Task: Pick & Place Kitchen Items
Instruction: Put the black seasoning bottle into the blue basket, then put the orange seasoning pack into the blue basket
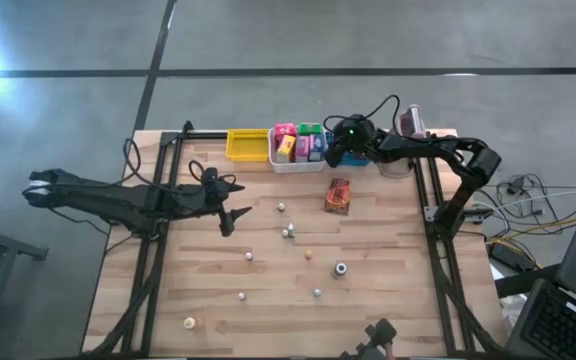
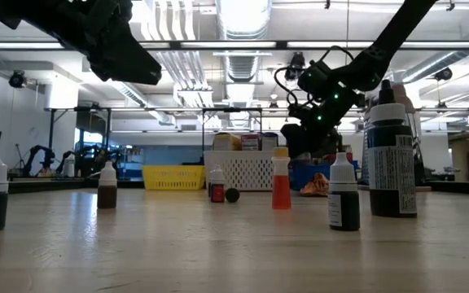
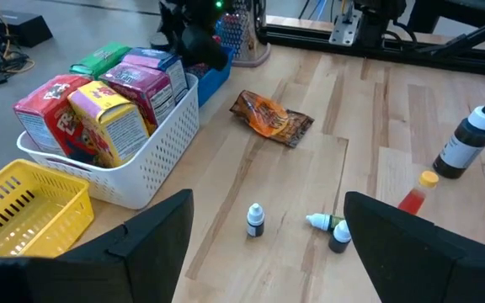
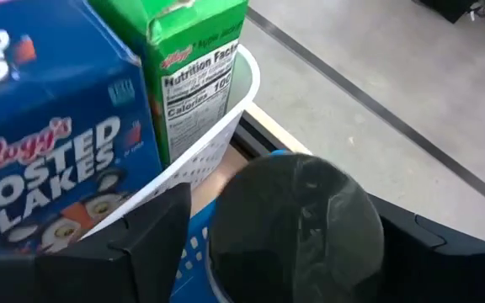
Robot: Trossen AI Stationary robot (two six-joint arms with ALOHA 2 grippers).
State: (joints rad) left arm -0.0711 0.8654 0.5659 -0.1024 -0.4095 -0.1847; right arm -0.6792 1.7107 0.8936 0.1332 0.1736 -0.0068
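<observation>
A white bin (image 3: 141, 168) at the table's far edge holds upright cereal boxes, among them a blue one (image 4: 49, 151) and a green one (image 4: 196, 59). My right gripper (image 1: 340, 150) hangs over the blue bin (image 4: 194, 252) beside it. A dark round piece (image 4: 297, 223) sits between its spread fingers, and a strip of the bin shows between one finger and the piece. A crumpled orange-brown packet (image 3: 272, 118) lies flat on the table. My left gripper (image 3: 268, 252) is open with nothing in it, above the table's left middle (image 1: 230, 215). My right gripper has its fingers on either side of the dark round piece's rim (image 4: 226, 210), coming from above at a slant over the blue bin. One finger (image 4: 154, 240) stands clear of it. I cannot tell whether the other finger (image 4: 432, 248) touches it.
A yellow bin (image 1: 246, 145) stands left of the white one. Several small dropper bottles (image 3: 255, 220) and a tall dark bottle (image 3: 470, 139) are scattered over the table's middle and near half. A pink-grey device (image 1: 411, 122) stands at the far right corner.
</observation>
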